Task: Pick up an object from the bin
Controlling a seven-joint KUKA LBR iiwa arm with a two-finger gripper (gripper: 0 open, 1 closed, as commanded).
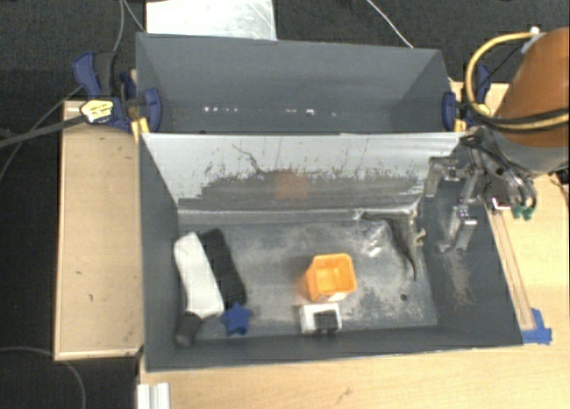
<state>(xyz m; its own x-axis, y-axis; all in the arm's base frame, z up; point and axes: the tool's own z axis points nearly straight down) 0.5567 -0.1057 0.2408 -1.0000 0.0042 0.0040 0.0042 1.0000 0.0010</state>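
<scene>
1. Grey metal bin point(160, 247): sloped walls and a scuffed flat floor. It holds all the loose things, most of which lie along the near side of the floor; a dark, curved, lizard-like thing lies at the right, toward the far side. None is heaped on another.
2. Tool point(443, 242): hangs to the right of the orange cup, over the bin's right slope and close to the dark lizard-like thing. Its two prongs stand apart with bare bin floor showing between them, so it is spread and carrying nothing.
3. White oblong block point(197, 275) with a black oblong block point(223, 266) touching its side: well left of the orange cup, lying flat. They look like foam or rubber, likely light and a little yielding. Best taken across the narrow width. The pair sits close together, so closing on one may drag the other.
4. Orange cup point(330, 276): mid-floor, and the likeliest pick. It is squarish with its open top facing up. I judge it thin plastic, light and stiff, with smooth walls that may slip. Take it across two opposite walls, or with one prong inside the rim. Its hollow looks plain orange, with nothing seen in it.
5. Small white block with a dark face point(321, 318): just in front of the orange cup, nearly touching it. Probably hard and light. It is crowded by the cup, so there is little room to close round it.
6. Blue scrap point(236, 318): left of the orange cup, near the black block's end. It is small and low, and a hard target.
</scene>
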